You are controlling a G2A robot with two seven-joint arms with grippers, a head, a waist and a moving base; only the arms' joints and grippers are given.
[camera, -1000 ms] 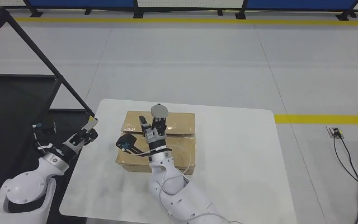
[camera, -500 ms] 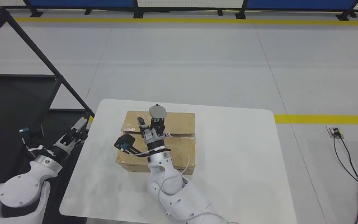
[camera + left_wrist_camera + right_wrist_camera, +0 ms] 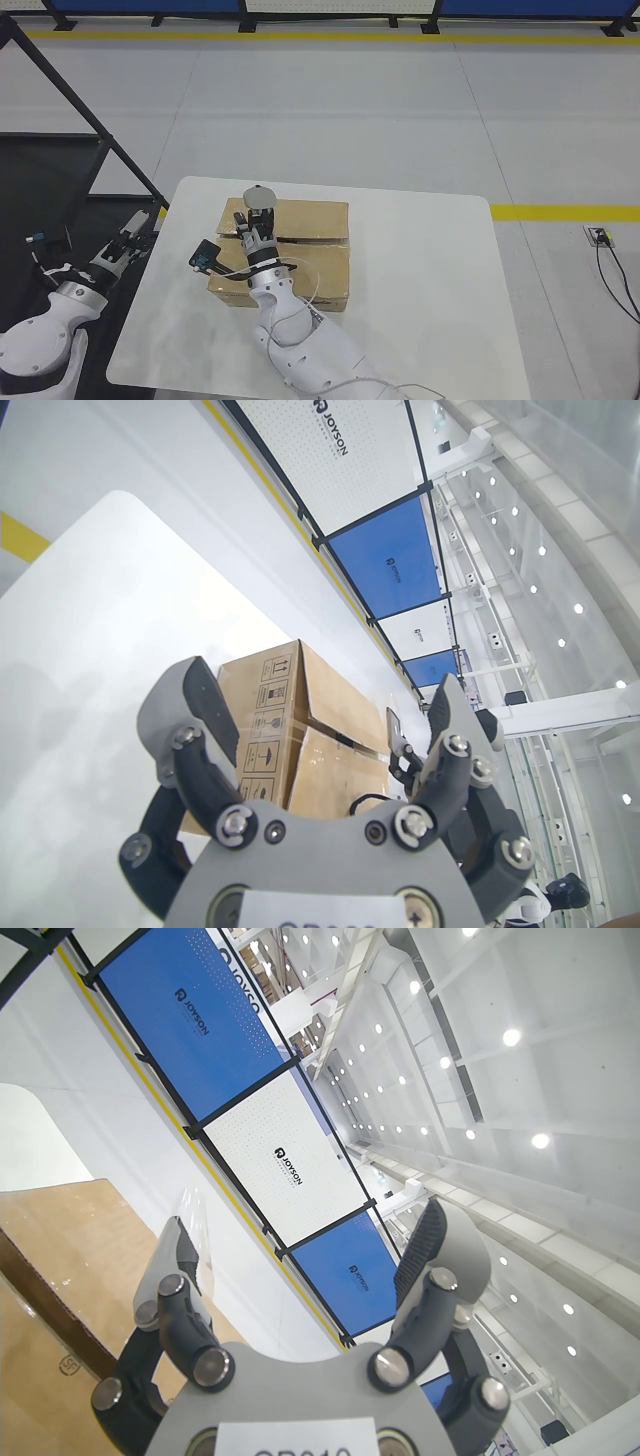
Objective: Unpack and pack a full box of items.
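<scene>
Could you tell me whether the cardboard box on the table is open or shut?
Shut: the cardboard box has both top flaps lying flat, meeting along a central seam.

A brown cardboard box [image 3: 315, 220] is set flat on the white table [image 3: 430, 280], toward the table's left half and far edge. Its top flaps are folded shut, with a dark seam left across the middle. Handling symbols are printed in a column down one side wall.

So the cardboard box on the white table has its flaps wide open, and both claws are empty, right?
Not quite. The top view shows the cardboard box with flaps folded shut. It does sit on the white table, and the left gripper and right gripper are empty.
</scene>
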